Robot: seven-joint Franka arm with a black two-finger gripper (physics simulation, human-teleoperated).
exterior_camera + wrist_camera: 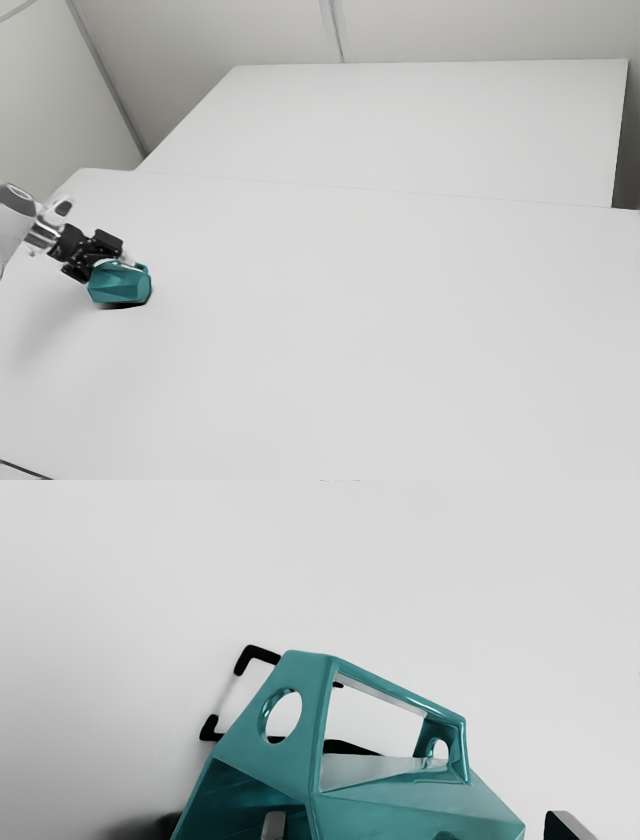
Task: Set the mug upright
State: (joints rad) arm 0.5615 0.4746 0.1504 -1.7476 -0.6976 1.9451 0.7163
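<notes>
Nearest the wrist camera: gripper (113,265) fingers (274,825), standing apart, not clamped. One is over the open mouth of the mug (120,285), the other past its base end with a visible gap. Exterior view, left to right: arm (15,225), gripper, mug just beside the fingertips. Mug is on its side, handle (310,680) between the fingers. Table (350,320) stretches beyond the gripper, shadow under mug.
</notes>
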